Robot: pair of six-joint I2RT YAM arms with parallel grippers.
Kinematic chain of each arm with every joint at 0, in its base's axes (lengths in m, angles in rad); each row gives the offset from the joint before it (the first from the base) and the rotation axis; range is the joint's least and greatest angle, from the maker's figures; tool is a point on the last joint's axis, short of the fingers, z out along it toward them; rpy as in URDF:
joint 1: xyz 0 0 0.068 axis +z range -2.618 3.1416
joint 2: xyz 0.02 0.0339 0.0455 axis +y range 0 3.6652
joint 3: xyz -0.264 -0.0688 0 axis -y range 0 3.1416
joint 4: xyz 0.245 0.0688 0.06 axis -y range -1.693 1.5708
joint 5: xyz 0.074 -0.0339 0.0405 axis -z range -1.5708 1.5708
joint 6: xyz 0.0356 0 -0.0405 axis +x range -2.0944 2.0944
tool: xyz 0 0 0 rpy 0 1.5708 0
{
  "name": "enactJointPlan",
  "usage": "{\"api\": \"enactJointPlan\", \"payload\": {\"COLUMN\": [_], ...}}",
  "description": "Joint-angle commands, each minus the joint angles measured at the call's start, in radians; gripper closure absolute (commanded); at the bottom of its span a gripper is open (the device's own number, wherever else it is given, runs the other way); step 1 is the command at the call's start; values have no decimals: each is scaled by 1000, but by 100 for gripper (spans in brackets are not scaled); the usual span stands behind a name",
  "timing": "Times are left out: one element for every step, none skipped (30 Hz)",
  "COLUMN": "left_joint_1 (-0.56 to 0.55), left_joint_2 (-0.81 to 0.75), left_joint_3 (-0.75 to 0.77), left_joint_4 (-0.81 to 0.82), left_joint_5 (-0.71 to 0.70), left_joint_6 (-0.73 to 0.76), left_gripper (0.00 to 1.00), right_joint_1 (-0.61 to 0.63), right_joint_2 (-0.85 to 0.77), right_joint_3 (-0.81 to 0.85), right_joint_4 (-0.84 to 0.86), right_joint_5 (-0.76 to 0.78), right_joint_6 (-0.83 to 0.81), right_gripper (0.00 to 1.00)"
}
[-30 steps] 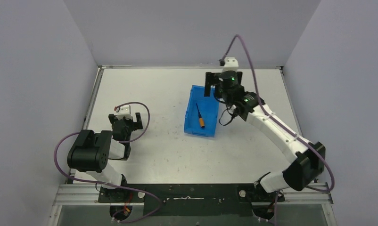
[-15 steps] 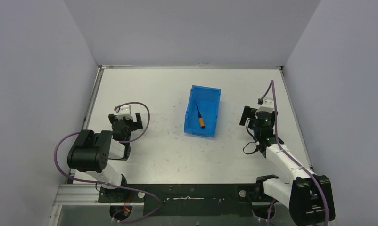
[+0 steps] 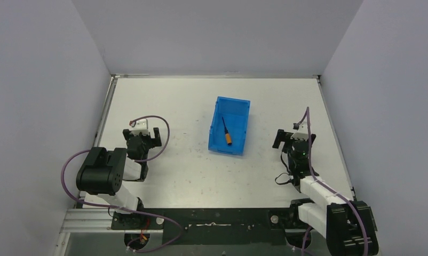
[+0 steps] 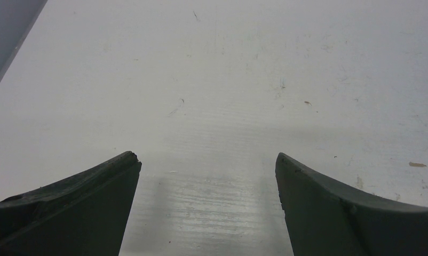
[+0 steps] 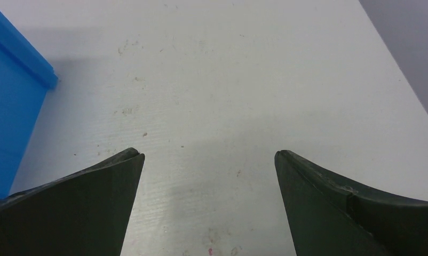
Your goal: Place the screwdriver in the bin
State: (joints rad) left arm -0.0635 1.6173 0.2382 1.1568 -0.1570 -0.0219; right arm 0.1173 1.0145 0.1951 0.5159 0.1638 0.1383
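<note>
- White table (image 3: 174,96), grey walls all round, blue bin (image 3: 233,99) near centre.
- Inside the bin lies the screwdriver (image 3: 227,133), orange handle toward 6 o'clock.
- At the bin's 3 o'clock, right gripper (image 5: 209,157): jaws spread wide, holding nothing, low over the table.
- Off at 9 o'clock, left gripper (image 4: 206,160): likewise wide apart, nothing between them.

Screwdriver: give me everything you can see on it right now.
The screwdriver is small, with a short orange handle that looks like plastic and a thin black shaft. It lies flat on the floor of the blue bin, roughly central and slightly slanted, with the handle toward the near end and the tip toward the far end. As far as the top view shows, it touches only the bin floor and nothing grips it. The tip type is too small to tell.
</note>
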Motion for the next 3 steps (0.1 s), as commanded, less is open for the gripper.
{"api": "enactJointPlan", "payload": {"left_joint_1": [2, 2, 2], "left_joint_2": [-1, -2, -5], "left_joint_3": [21, 21, 18], "left_joint_4": [45, 45, 50], "left_joint_5": [-5, -5, -3], "left_joint_6": [-5, -4, -7], "left_gripper": [3, 3, 3], "right_joint_1": [-11, -11, -11], "right_joint_2": [-20, -21, -21], "right_joint_3": [-23, -24, -26], "right_joint_4": [165, 170, 172], "right_joint_5": [-12, -13, -13], "right_joint_6": [-18, -19, -19], "right_gripper": [0, 0, 0]}}
